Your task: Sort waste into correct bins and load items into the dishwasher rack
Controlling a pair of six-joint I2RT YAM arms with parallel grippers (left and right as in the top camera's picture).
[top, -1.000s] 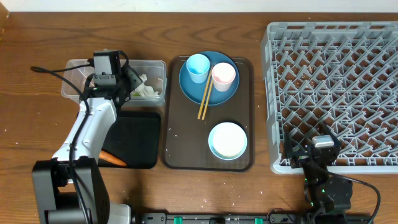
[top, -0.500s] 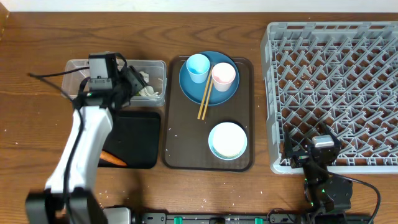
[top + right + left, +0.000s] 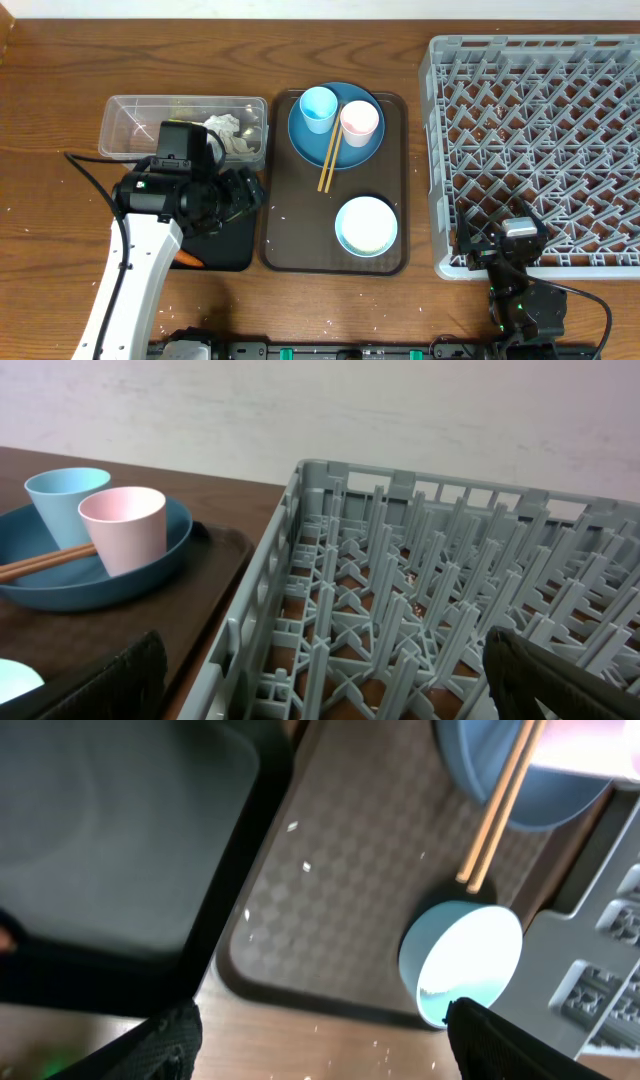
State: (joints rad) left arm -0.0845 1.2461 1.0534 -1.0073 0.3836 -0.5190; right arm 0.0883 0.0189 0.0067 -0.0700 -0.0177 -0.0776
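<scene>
Left gripper (image 3: 243,192) spread, empty, above the black tray's (image 3: 225,250) right edge (beside the brown tray (image 3: 290,220)). Tissue (image 3: 232,135) lies in the clear tub's (image 3: 130,118) right end. Right gripper (image 3: 330,680) spread, empty, at the rack's (image 3: 540,100) front-left corner.

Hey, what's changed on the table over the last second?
The left gripper drew back from over the clear tub toward the black tray, its jaws opening wider and empty. The crumpled tissue lies loose in the tub. The right gripper, brown tray and rack stayed put.
</scene>
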